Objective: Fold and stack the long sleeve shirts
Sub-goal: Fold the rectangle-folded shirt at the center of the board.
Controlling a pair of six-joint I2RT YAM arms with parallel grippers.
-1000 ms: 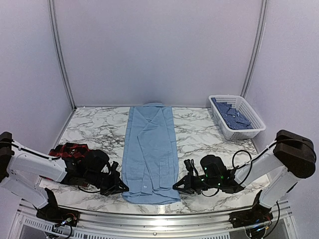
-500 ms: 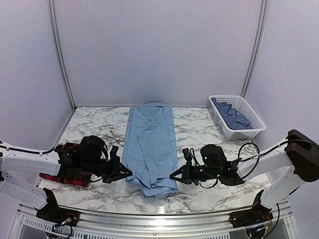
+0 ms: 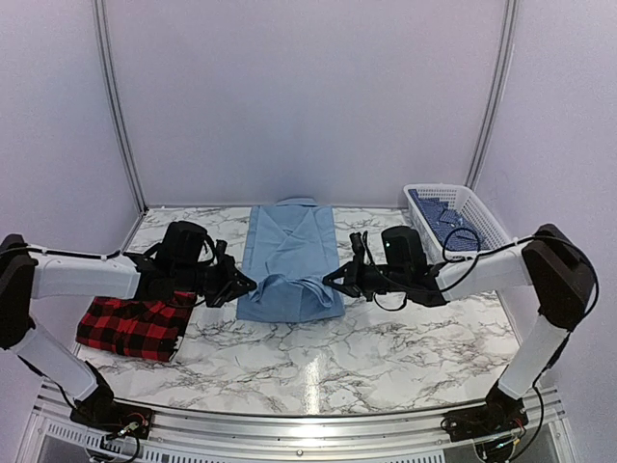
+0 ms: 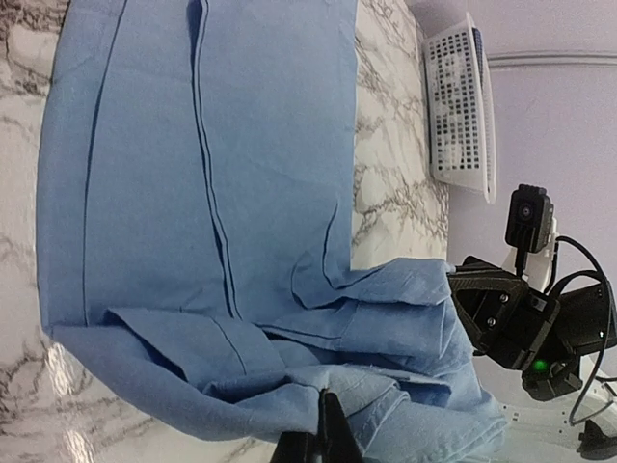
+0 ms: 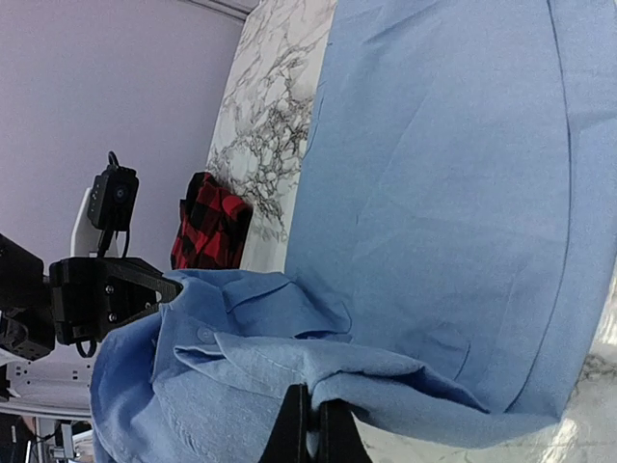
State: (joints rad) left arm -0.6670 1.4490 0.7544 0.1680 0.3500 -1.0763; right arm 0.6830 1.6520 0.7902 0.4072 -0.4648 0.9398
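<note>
My left fingers point(image 3: 249, 285) are pressed together on the near left corner of the light blue shirt point(image 3: 289, 253). My right fingers point(image 3: 328, 281) pinch its near right corner. The shirt lies between and beyond both pinches on the marble surface point(image 3: 386, 338), with its collar at the end farthest from my fingertips. It is plain cloth with one long stitched seam down the middle. The hem I hold is raised and doubled back over the body in soft, rumpled folds. A small button point(image 5: 204, 335) shows just beside my left fingers.

The red-and-black plaid shirt point(image 3: 130, 325) lies folded flat to the left of my left fingers, partly under that arm.

I cannot make out the blue shirt's sleeves or cuffs. Each wrist view cuts my own fingers off at the bottom edge, so only the dark tips show against the cloth. Outward of my right fingers stands a white basket point(image 3: 463, 258) holding dark blue patterned cloth, and I cannot tell what that cloth is.
</note>
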